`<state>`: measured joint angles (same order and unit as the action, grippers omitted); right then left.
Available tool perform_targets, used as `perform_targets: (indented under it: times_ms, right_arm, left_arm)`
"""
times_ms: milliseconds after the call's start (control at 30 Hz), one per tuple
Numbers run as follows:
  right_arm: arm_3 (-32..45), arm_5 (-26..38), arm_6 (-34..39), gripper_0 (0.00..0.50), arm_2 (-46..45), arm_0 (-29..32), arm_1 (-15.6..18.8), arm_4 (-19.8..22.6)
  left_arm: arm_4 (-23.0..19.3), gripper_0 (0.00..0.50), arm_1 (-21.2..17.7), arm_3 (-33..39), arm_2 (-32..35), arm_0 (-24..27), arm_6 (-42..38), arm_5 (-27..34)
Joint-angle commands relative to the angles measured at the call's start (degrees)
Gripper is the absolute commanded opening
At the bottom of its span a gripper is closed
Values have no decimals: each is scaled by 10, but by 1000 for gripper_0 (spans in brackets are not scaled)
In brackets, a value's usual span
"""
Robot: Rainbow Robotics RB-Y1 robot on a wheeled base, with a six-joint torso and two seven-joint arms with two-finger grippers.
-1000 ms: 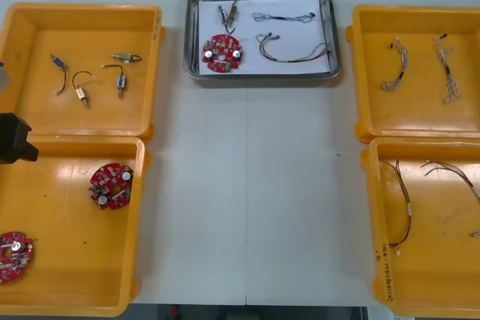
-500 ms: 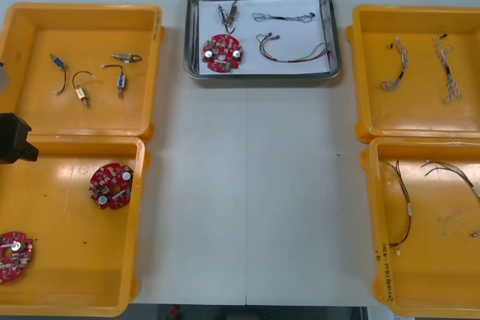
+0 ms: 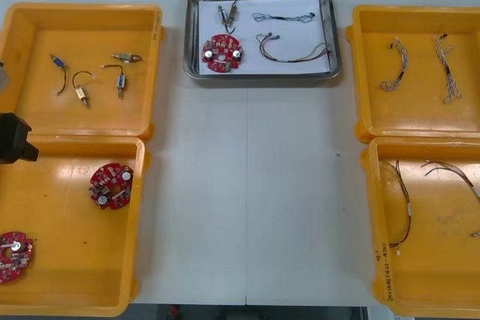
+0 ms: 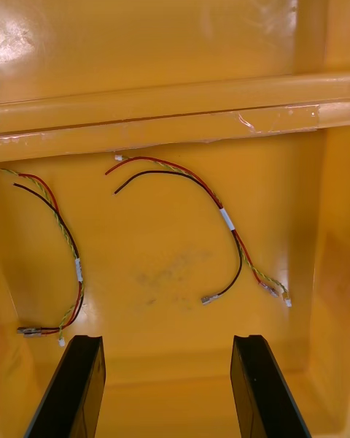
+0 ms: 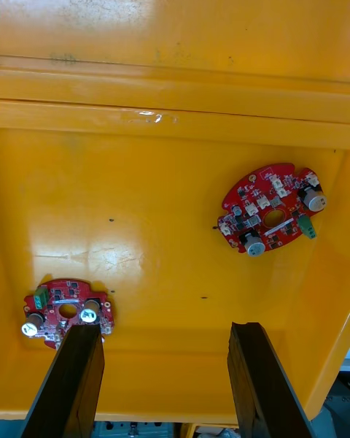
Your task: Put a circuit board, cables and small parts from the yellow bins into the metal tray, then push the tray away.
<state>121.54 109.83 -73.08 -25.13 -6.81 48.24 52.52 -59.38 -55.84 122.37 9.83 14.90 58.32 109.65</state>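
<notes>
Now: left gripper (image 5: 166, 328) hangs, fingers spread and empty, over a yellow plastic bin (image 5: 160, 212); right gripper (image 4: 166, 339), likewise spread, over another yellow bin (image 4: 146, 237). Bin walls run across ahead of both; bare floor lies between the fingers. Shiny rectangular metal tray (image 3: 262, 76) sits at the table's (image 3: 247, 185) far edge, well apart from both, holding a round red circuit board (image 3: 222, 52), thin cables (image 3: 292, 52) and a small metal part (image 3: 227, 13).

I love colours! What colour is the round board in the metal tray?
Red circuit board, best in the front view.
</notes>
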Motion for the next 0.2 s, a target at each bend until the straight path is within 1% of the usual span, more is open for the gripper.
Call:
perform_targets:
  times_ms: [33, 200]
  right_arm:
    - [17, 2, -2, 500, 8, 8, -3, 1]
    - [17, 2, -2, 500, 8, 8, -3, 1]
  left_arm:
    - [-4, 500, -27, 16, 15, -8, 8, 4]
    - [-4, 500, -27, 16, 15, -8, 8, 4]
